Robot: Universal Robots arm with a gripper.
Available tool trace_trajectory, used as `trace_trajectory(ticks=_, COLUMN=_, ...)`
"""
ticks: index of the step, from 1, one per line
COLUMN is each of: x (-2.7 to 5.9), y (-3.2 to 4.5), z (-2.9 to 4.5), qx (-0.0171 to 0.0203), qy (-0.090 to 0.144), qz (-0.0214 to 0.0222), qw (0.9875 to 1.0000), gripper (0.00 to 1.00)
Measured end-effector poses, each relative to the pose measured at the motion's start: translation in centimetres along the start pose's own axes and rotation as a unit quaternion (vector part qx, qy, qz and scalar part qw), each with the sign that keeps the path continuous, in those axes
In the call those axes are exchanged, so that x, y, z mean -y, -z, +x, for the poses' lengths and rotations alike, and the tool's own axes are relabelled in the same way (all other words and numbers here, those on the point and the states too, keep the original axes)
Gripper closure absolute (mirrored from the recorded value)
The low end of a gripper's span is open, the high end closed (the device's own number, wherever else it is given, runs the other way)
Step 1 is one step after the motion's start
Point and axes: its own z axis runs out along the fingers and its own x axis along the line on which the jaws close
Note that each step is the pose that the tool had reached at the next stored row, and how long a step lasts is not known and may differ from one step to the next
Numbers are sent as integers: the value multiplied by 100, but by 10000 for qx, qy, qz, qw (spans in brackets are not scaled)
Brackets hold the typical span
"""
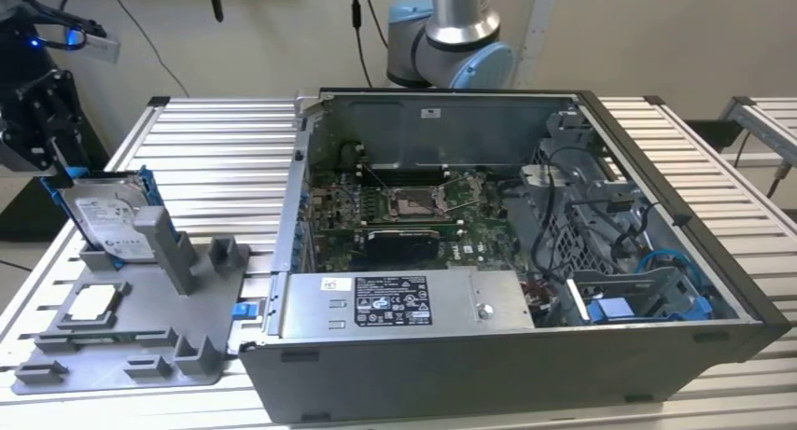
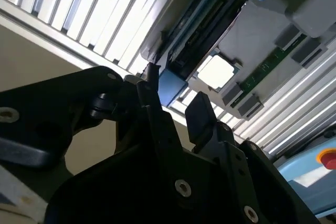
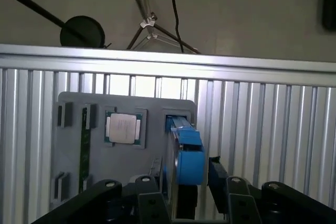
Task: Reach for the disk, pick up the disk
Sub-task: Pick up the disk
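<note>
The disk (image 1: 110, 220) stands on edge in a slot of the grey holder (image 1: 187, 332) at the exterior view's left. It is silver with a white label and a blue bracket (image 3: 189, 156) round its rim. My black gripper (image 1: 69, 172) hangs over its upper corner. In both wrist views the two fingers straddle the blue bracket (image 2: 170, 88). One finger (image 2: 152, 90) lies close against it and the other finger (image 3: 215, 167) stands a small gap away. The gripper (image 3: 185, 165) is open, with the disk's edge between its jaws.
A square silver processor chip (image 1: 93, 304) (image 3: 123, 128) lies flat in the same holder. An open computer case (image 1: 498, 262) with a grey power-supply box (image 1: 398, 304) stands to the exterior view's right of the holder. All rest on a slatted aluminium table (image 1: 224, 150).
</note>
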Motion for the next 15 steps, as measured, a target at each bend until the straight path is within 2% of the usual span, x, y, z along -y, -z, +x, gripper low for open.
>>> trace_trajectory(ticks=9, x=13, y=-165, z=1, qx=29, qy=-51, qz=1, qw=10000, gripper=0)
trace_trajectory(ticks=11, x=14, y=-198, z=1, qx=48, qy=-61, qz=2, qw=10000, gripper=0)
trace_trajectory(ticks=13, x=14, y=-214, z=1, qx=64, qy=-67, qz=2, qw=10000, gripper=0)
trace_trajectory(ticks=15, x=14, y=-214, z=1, qx=63, qy=-68, qz=1, qw=10000, gripper=0)
